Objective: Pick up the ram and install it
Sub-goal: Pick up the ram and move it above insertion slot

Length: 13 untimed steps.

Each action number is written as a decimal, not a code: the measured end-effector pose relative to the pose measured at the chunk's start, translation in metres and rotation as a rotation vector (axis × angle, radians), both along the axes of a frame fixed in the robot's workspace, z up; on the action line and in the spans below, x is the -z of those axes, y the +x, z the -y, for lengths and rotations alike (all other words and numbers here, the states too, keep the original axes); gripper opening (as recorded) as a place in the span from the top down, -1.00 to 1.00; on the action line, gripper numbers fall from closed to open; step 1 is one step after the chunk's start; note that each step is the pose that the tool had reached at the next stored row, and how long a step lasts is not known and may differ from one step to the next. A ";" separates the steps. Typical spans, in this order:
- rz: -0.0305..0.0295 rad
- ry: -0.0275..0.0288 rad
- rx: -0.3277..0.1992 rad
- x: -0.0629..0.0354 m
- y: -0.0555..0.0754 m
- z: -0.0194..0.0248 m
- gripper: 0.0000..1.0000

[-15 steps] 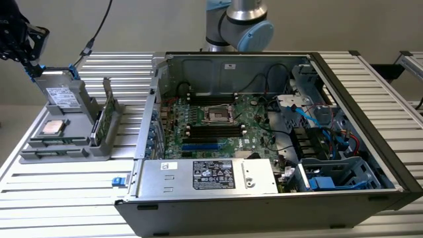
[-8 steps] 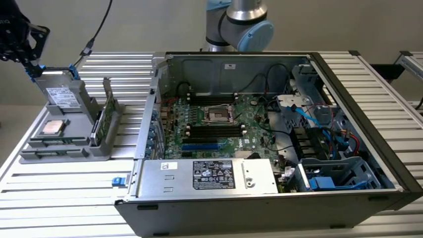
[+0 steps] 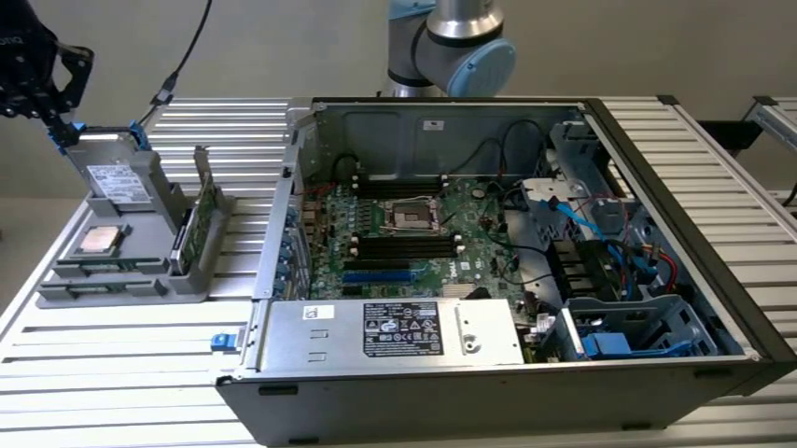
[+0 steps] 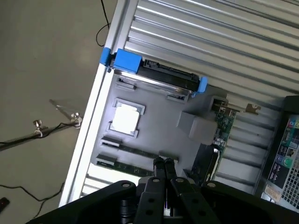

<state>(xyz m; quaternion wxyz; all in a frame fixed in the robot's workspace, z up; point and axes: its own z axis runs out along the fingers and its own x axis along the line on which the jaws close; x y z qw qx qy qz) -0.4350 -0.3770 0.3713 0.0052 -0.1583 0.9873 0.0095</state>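
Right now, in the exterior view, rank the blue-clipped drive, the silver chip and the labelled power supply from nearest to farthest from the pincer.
1. Blue-clipped drive, beside the pincer, at the tray's far end.
2. Silver chip, lying mid-tray.
3. Power supply, at the computer case's near edge.

case (image 3: 498, 403) 1 | motherboard (image 3: 480, 238) 1 | tray (image 4: 159, 122) 1 | processor (image 4: 126, 117) 1 | ram (image 4: 122, 167) 2

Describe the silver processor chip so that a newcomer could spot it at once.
At the exterior view's left, beside the open computer case, sits a grey tray. On it lies the processor chip: flat, square, silver, unlike the upright green card beside it.
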 end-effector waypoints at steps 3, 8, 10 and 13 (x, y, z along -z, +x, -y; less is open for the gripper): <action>0.0000 0.0000 -0.053 0.0003 0.000 0.0000 0.80; -0.0001 0.0000 -0.145 0.0007 0.000 0.0000 0.80; 0.0000 0.0000 -0.182 0.0008 0.000 0.0000 0.80; 0.0000 0.0000 -0.236 0.0010 0.000 0.0000 0.80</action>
